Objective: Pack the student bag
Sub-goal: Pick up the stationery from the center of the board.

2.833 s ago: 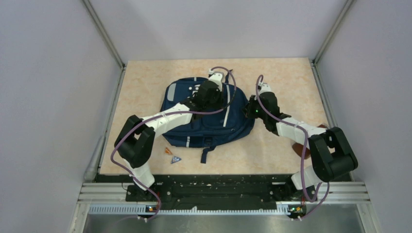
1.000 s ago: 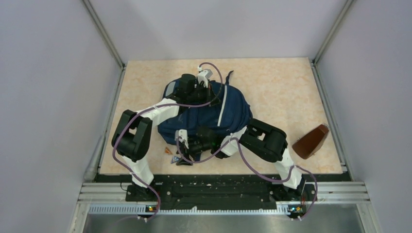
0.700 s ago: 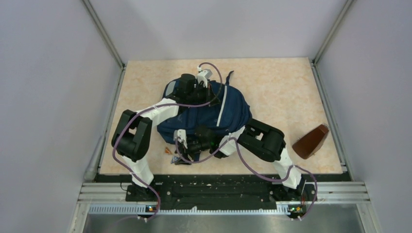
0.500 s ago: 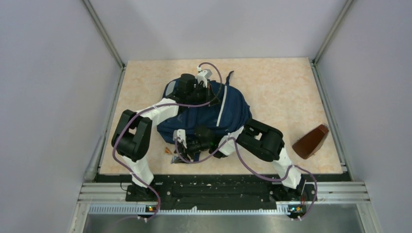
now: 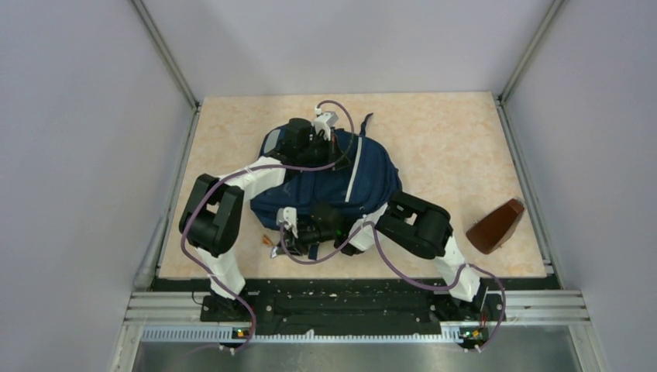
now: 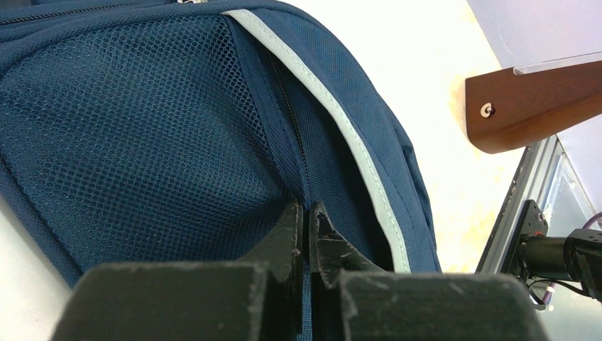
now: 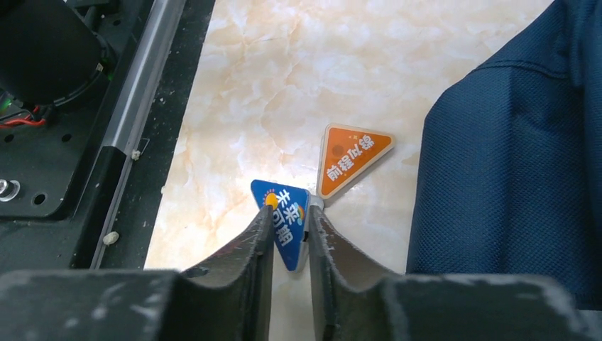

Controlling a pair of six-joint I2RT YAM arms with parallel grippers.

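1. Right gripper [image 7: 289,226] of mine is closing on the blue triangle [image 7: 282,212], with one finger at each slanted edge. The orange triangle [image 7: 349,165] lies flat on the table [image 7: 284,85] just up and right, its corner meeting the blue one's.
2. My left gripper [image 6: 305,217] is clamped tight on the student bag [image 6: 142,135]. It pinches a fold at the zip seam beside the mesh panel [image 6: 121,170].
3. In the earliest frame my right arm reached to the bag's right side at mid-picture. Now it is folded low and points left along the bag's lower edge, and its fingers have drawn in over the last second. The bag lay flat then. It still lies much the same now, only shifted slightly.
4. From above, the bag fills the centre, with my left gripper at its upper part and my right at its lower left corner. In the right wrist view the bag takes the right edge, near my fingers but not touching them.
5. The top view shows part of the blue triangle at my right fingertips, beside the orange one, while the wrist view shows both triangles and their printing. The left wrist view shows the pale stripe [image 6: 355,163] and a brown wooden piece [image 6: 532,106] at upper right. From above, that piece sits at the table's right edge, well apart from the bag.
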